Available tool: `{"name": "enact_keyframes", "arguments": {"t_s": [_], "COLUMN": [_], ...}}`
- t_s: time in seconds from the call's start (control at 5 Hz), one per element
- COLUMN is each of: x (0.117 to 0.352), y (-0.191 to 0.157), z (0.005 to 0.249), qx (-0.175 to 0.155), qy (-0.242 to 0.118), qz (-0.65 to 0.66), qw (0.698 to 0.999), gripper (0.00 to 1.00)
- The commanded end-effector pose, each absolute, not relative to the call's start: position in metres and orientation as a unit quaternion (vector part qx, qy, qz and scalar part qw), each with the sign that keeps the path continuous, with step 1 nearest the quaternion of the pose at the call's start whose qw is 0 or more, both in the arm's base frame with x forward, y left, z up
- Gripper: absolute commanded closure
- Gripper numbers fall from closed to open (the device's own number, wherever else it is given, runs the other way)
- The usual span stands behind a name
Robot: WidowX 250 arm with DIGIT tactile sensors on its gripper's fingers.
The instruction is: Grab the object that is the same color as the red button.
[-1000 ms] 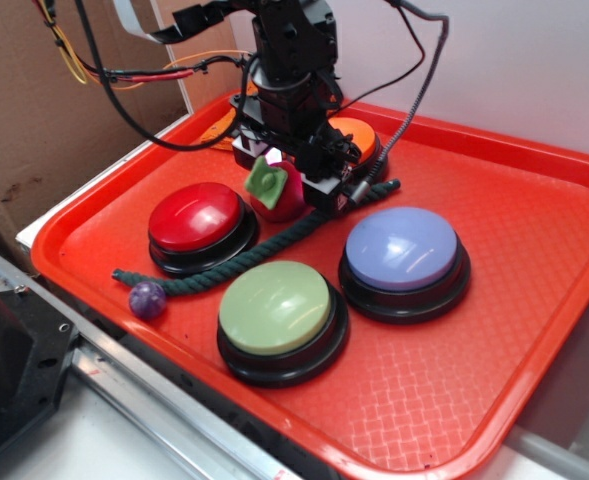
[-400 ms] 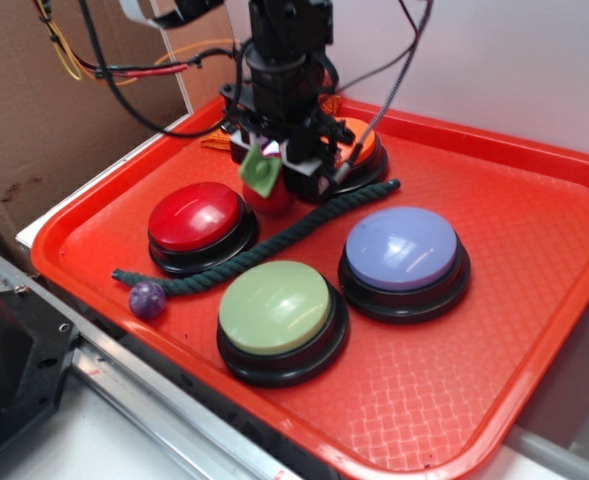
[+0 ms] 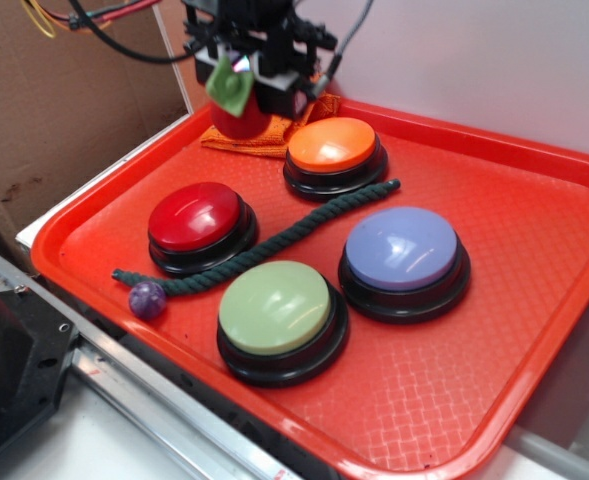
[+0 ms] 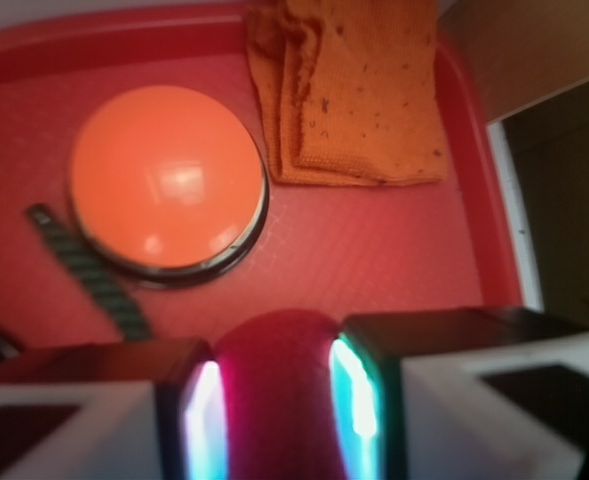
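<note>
Tray (image 3: 534,190): red, textured
Buttons on it: red button (image 3: 196,216), orange (image 3: 332,144), green (image 3: 274,306), blue-purple (image 3: 402,248)
Also: dk green rope (image 3: 274,240), purple ball (image 3: 147,298), orange cloth (image 4: 359,90)

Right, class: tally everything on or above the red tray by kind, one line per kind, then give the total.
Dome buttons: 4 (red button, orange, blue-purple, green)
Plush strawberry toy: 1, held in the gripper above the tray
Purple ball: 1
Dark green rope: 1
Orange cloth: 1
Total: 8
</note>
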State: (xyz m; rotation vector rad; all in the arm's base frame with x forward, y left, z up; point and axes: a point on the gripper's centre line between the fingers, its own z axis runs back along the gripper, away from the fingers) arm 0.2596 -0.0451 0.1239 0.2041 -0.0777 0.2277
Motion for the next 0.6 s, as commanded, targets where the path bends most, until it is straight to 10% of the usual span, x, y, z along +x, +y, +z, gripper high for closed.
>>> {"name": "enact_keyframes", "arguments": {"t_s": [0.0, 0.4], "x": [0.243, 0.235], "y": [-0.029, -0.034], "z": [0.198, 0.198], "qx": [0.025, 0.041], "qy": [-0.074, -0.079], "qz": [0.094, 0.084], "qw": [0.993, 0.993], "gripper": [1.00, 1.00]}}
